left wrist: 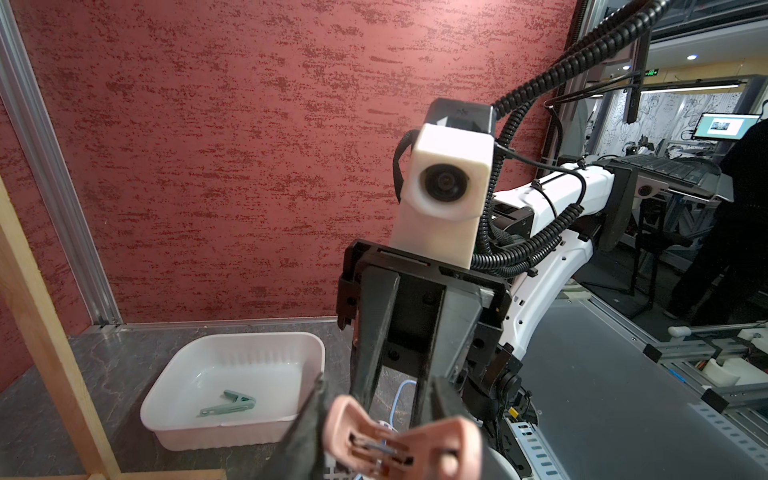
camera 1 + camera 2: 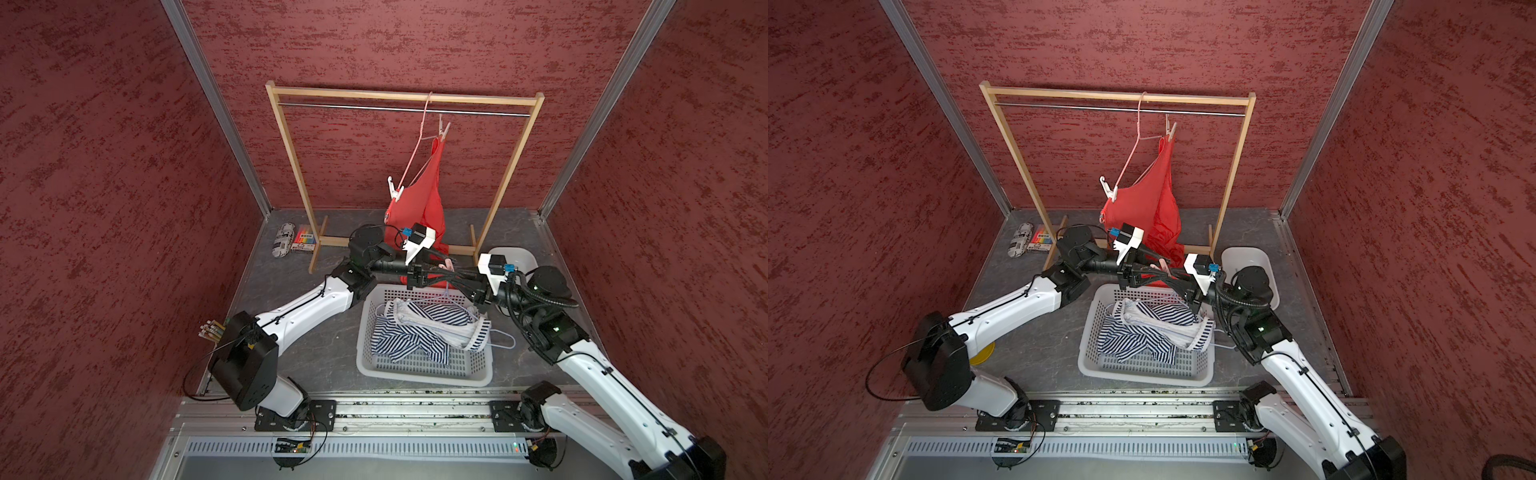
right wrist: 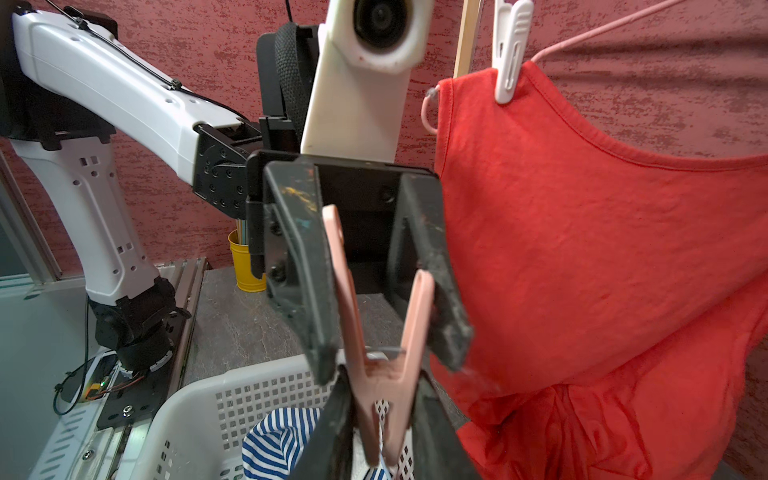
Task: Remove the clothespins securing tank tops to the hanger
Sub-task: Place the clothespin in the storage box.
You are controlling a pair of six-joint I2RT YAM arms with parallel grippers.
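A pink clothespin (image 3: pixel 374 332) hangs in the air over the basket, between my two grippers. The right gripper (image 3: pixel 382 374) is shut on its jaw end. The left gripper (image 1: pixel 378 399) faces it, jaws partly open, both fingers letting go of the pin's spread handles (image 1: pixel 345 415). The orange-red tank top (image 2: pixel 419 195) hangs tilted from a pink hanger (image 2: pixel 420 137) on the rack. A white clothespin (image 2: pixel 395 192) holds its lower strap and a beige clothespin (image 2: pixel 444 126) its upper strap. The striped tank top (image 2: pixel 424 328) lies in the basket on a pale hanger.
The white slotted basket (image 2: pixel 424 376) sits at the front centre. At the right a white tub (image 1: pixel 249 336) holds a green clothespin (image 1: pixel 228 405). The wooden rack (image 2: pixel 399 96) stands at the back, with a marker box (image 2: pixel 302 242) beside its left foot. A yellow cup (image 3: pixel 245 266) stands at the left.
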